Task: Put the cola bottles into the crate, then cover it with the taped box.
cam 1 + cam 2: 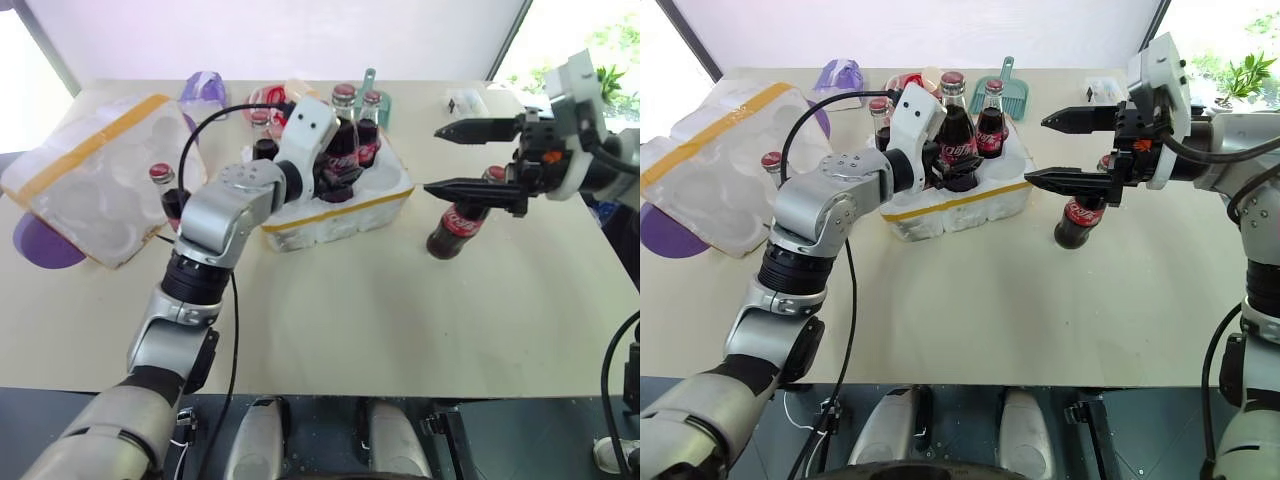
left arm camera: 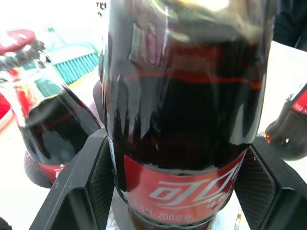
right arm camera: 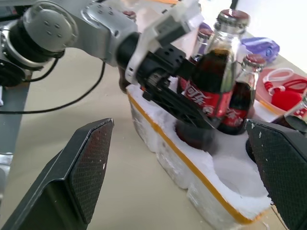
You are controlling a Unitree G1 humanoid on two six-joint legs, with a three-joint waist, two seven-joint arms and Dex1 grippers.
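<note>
- Loading step — the left gripper (image 1: 958, 165) is clamped on a cola bottle (image 1: 956, 128), its base down in a well of the crate (image 1: 970, 205).
- Judging by that, next it wants to release and back away without tipping the neighbours.
- The right gripper (image 1: 1065, 150) hovers with fingers spread wide, empty, above a bottle on the table (image 1: 1076, 222) just beside the crate.
- Another bottle (image 1: 772, 168) stands by the taped box (image 1: 710, 170), which lies well off to the left — dark cola, red caps and labels throughout.
</note>
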